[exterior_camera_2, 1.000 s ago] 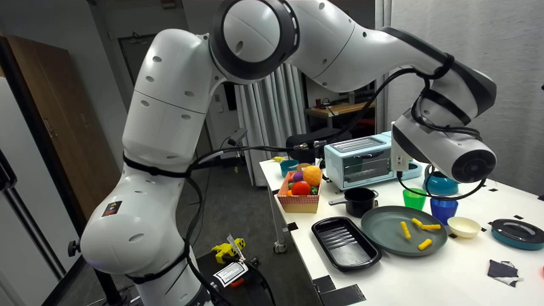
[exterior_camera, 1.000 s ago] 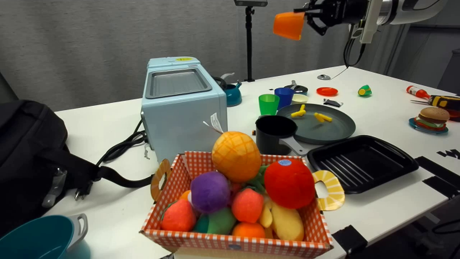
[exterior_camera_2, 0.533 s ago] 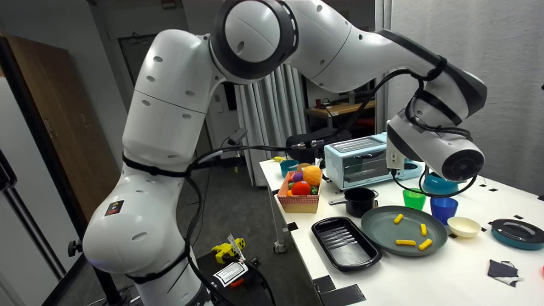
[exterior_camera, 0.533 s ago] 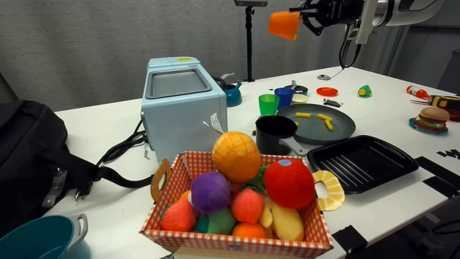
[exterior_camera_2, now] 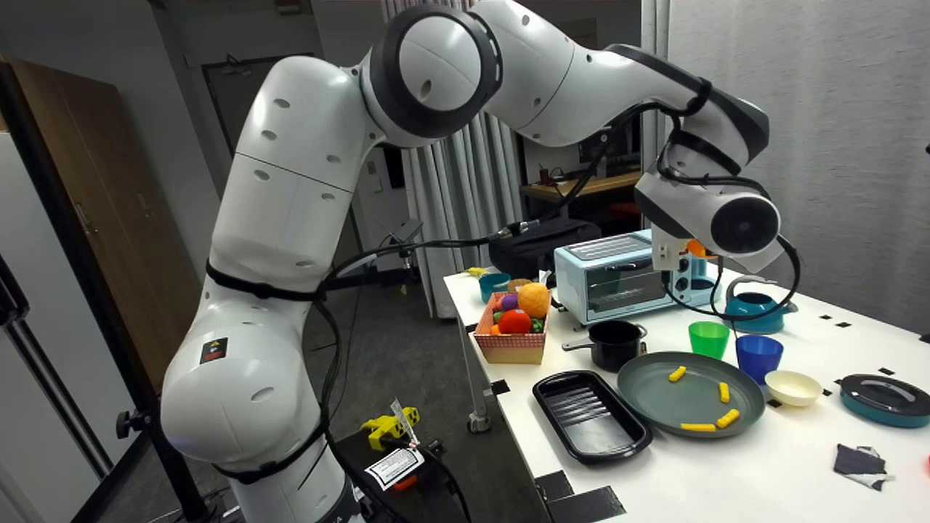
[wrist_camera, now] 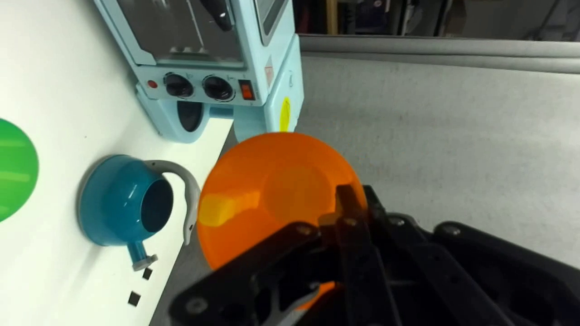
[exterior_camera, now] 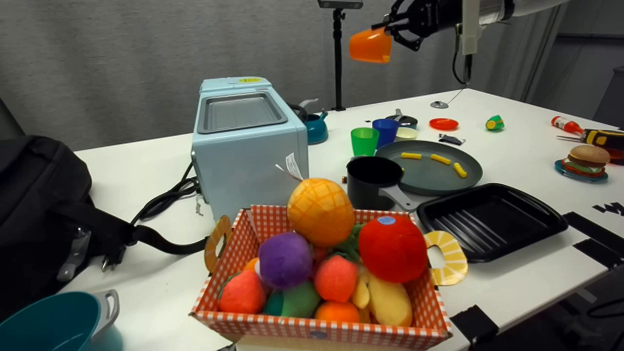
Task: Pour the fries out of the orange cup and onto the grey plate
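The orange cup (exterior_camera: 366,46) is high in the air, lying roughly on its side with its mouth towards my wrist. My gripper (exterior_camera: 386,28) is shut on its rim, with one finger inside and one outside in the wrist view (wrist_camera: 366,199). A yellow piece, seemingly one of the fries (wrist_camera: 219,209), lies inside the cup against its wall. Several yellow fries (exterior_camera_2: 724,392) lie spread on the grey plate (exterior_camera_2: 654,392), one near its edge (exterior_camera_2: 697,427). In an exterior view the cup (exterior_camera_2: 696,248) is mostly hidden behind the arm.
A green cup (exterior_camera_2: 708,339), a blue cup (exterior_camera_2: 759,356) and a cream bowl (exterior_camera_2: 793,387) stand by the plate. A black pot (exterior_camera: 373,180) and a black tray (exterior_camera: 492,222) are on its other side. The blue oven (exterior_camera: 251,146) and teal kettle (wrist_camera: 122,199) stand nearby.
My gripper has carried the cup left and a little lower, and the cup has turned closer to level. Fries that were falling or rolling now lie on the plate; one has rolled towards the edge.
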Robot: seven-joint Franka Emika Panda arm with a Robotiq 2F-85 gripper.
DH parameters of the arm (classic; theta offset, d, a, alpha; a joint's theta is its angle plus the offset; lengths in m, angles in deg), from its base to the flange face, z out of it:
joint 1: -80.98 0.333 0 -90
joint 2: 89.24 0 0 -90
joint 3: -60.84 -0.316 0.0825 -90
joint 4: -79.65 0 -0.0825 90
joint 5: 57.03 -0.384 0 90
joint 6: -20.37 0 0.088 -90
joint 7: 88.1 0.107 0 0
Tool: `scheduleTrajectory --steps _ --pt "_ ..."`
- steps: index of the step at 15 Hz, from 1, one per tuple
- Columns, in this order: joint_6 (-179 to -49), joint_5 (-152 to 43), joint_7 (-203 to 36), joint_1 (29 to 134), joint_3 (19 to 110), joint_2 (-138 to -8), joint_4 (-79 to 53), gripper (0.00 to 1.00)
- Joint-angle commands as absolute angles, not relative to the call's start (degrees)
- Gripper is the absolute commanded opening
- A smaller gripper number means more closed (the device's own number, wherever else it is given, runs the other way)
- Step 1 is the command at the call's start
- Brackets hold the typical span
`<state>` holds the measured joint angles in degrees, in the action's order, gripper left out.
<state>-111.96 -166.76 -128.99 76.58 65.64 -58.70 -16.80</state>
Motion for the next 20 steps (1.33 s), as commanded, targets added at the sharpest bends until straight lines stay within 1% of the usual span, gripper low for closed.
scheduleTrajectory --steps 1,4,7,8,11,14,15,20 --pt "-124.67 -156.97 -115.57 81.57 67.12 -54.08 -6.25 0.01" --pt "-131.01 -142.53 -102.49 83.46 67.04 -51.37 -3.02 0.01" --pt "-132.45 -127.92 -89.49 83.93 67.95 -48.33 -0.69 0.01" --pt "-129.99 -124.91 -85.20 87.04 73.10 -47.09 0.32 0.01" --pt "-125.02 -114.99 -73.05 89.43 80.39 -42.35 6.73 0.01" --pt "-118.46 -106.77 -62.29 88.63 83.87 -38.02 15.79 0.01" --pt "-118.50 -99.89 -58.43 84.30 78.65 -37.97 17.97 0.01" --pt "-108.34 -82.70 -48.77 78.92 74.66 -32.89 30.04 0.01"
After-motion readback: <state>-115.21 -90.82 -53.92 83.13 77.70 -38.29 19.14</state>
